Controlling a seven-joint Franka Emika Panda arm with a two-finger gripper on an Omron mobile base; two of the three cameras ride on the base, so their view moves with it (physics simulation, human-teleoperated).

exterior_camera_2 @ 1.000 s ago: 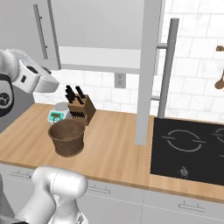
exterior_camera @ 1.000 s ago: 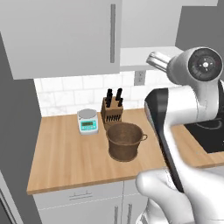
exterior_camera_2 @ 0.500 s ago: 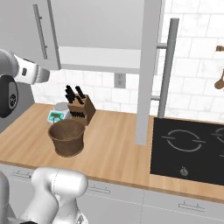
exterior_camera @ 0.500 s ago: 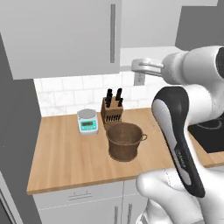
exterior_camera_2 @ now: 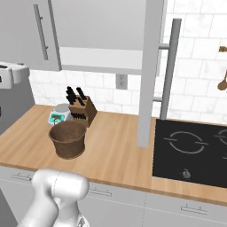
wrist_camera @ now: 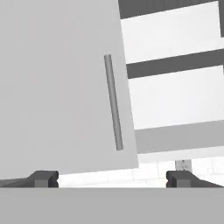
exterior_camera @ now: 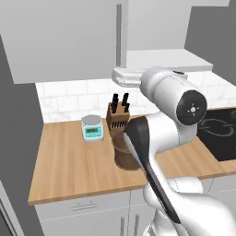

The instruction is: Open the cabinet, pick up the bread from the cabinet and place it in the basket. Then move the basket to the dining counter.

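The cabinet (exterior_camera: 60, 37) hangs above the worktop. Its left door (wrist_camera: 57, 87) is closed, with a long bar handle (wrist_camera: 113, 103). Its right door (exterior_camera_2: 150, 75) stands swung out, edge-on, with its handle (exterior_camera_2: 170, 66). White shelves (wrist_camera: 175, 96) show inside, and the bread is hidden from view. The brown woven basket (exterior_camera_2: 68, 138) stands on the worktop in front of the knife block, and my arm partly covers the basket (exterior_camera: 123, 154) in the left base view. My gripper (wrist_camera: 111, 179) is open and empty, held high in front of the cabinet (exterior_camera: 119, 76), facing the closed left door. The dining counter is out of view.
A knife block (exterior_camera_2: 82, 108) and a small kitchen scale (exterior_camera_2: 59, 116) stand against the tiled wall behind the basket. A black hob (exterior_camera_2: 195, 150) lies to the right. The open door juts out over the worktop (exterior_camera_2: 115, 150) between basket and hob.
My gripper has gone from shut to open. The hand has swung left, away from the open right door, toward the closed left door. Basket and doors have stayed put.
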